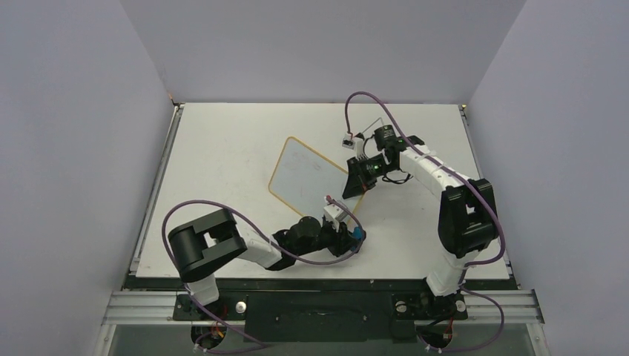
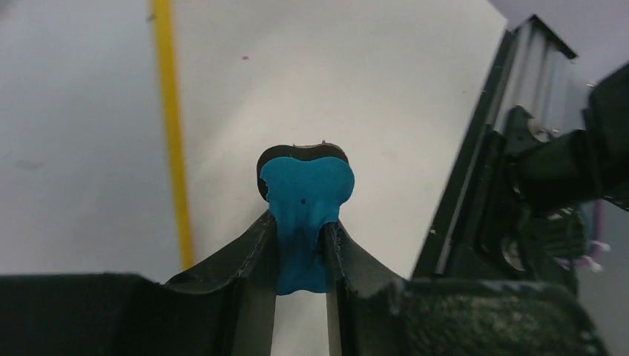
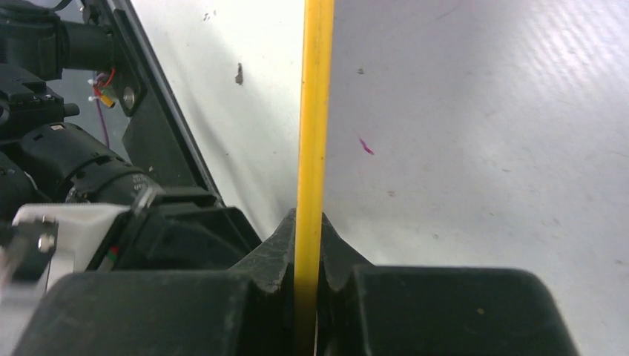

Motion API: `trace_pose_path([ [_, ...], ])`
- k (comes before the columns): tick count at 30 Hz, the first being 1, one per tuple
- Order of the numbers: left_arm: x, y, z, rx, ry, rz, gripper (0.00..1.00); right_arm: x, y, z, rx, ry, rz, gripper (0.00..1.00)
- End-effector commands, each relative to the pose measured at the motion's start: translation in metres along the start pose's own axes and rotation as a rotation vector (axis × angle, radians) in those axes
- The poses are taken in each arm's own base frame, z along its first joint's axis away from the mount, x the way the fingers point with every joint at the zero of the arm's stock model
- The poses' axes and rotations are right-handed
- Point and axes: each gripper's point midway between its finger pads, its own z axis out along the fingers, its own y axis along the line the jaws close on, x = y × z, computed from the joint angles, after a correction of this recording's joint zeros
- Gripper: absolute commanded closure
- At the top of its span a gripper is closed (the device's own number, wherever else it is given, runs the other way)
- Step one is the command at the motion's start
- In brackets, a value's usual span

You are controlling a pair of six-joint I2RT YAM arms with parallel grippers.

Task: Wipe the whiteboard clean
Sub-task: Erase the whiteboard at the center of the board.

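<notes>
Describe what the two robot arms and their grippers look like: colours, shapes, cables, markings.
Both the left arm and the right arm have bulky black joint housings joined by white links. A purple cable loops along each. The left gripper and right gripper have matte black, wedge-shaped fingers. A small green light glows near the right wrist. No lettering is readable.

The whiteboard (image 1: 308,176) is white with a yellow frame; the worktop (image 1: 222,148) under it is white too. The eraser (image 2: 305,193) is bright blue backed with black. The arms' cables (image 1: 360,93) are purple.
</notes>
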Motion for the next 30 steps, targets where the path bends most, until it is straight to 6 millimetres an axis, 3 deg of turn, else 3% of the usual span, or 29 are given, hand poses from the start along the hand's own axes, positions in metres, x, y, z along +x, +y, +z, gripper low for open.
trace_pose_path([
  [1, -0.031, -0.047, -0.004, 0.182, -0.042, -0.021, 1.00, -0.004, 0.026, 0.008, -0.102, -0.009, -0.052, 1.00],
  [4, -0.040, -0.019, -0.018, 0.073, -0.043, 0.020, 1.00, -0.004, 0.025, 0.007, -0.099, -0.012, -0.051, 1.00],
  [10, -0.060, 0.022, -0.075, -0.093, -0.074, 0.046, 1.00, -0.005, 0.024, 0.006, -0.089, -0.015, -0.053, 1.00],
  [16, -0.040, 0.097, -0.105, -0.395, -0.036, 0.070, 1.00, -0.004, 0.026, 0.008, -0.094, -0.009, -0.058, 1.00],
  [22, -0.042, 0.134, -0.098, -0.531, -0.089, 0.126, 1.00, -0.004, 0.028, 0.008, -0.096, -0.010, -0.063, 1.00],
  [25, -0.047, 0.141, -0.095, -0.562, -0.139, 0.136, 1.00, -0.004, 0.028, 0.008, -0.098, -0.012, -0.062, 1.00],
  [30, -0.036, 0.142, -0.087, -0.556, -0.150, 0.143, 1.00, -0.004, 0.029, 0.009, -0.103, -0.011, -0.062, 1.00],
])
